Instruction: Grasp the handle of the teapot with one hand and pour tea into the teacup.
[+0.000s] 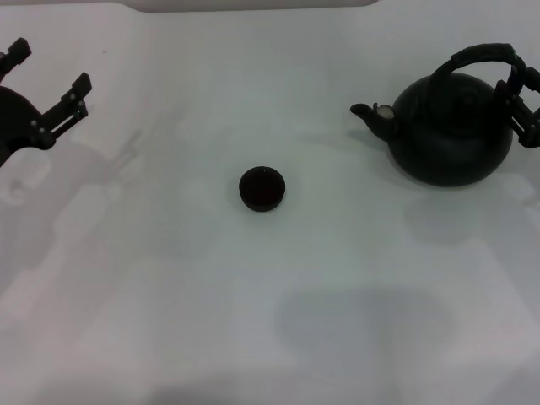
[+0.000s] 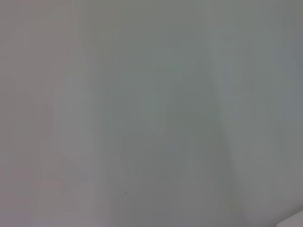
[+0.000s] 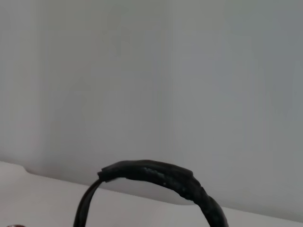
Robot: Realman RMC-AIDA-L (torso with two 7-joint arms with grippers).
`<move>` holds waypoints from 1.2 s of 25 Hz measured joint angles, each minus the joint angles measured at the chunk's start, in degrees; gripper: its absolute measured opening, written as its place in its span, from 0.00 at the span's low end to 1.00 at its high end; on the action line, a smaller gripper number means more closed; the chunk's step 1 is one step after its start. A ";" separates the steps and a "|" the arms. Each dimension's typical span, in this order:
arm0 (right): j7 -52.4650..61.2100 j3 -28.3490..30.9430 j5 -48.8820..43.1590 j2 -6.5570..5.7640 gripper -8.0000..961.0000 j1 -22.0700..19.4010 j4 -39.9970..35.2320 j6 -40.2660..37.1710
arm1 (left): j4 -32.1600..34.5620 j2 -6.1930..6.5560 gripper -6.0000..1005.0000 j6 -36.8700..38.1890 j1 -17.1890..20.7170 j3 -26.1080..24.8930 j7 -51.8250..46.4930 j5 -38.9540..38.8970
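If my right gripper (image 1: 525, 99) bites the handle (image 1: 483, 54) off-centre, the teapot (image 1: 451, 128) could swing and miss the teacup (image 1: 261, 188) — well beyond my jaws, past the spout. Right jaws sit at the handle's outer end; whether they pinch it, I cannot tell. My left gripper (image 1: 49, 78) hangs spread, far aside.

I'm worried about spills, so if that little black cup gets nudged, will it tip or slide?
The teacup looks low and wide, so it would probably slide on the smooth white table rather than tip. It is tiny beside the teapot, so likely light and easily shifted. Nothing braces it; both grippers are far off.
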 joint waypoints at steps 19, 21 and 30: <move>0.46 0.90 0.26 -0.14 0.55 -3.52 -0.11 -6.99 | 0.55 0.08 0.87 0.11 0.32 0.00 -0.02 -0.12; 0.25 2.40 0.10 -0.19 0.57 -3.88 -0.11 -7.48 | 0.61 0.05 0.87 0.38 0.38 0.00 -0.32 -0.12; -2.50 10.46 -0.06 -0.61 0.65 -4.91 0.11 -13.27 | 2.16 0.07 0.87 0.67 2.63 0.00 -5.58 0.25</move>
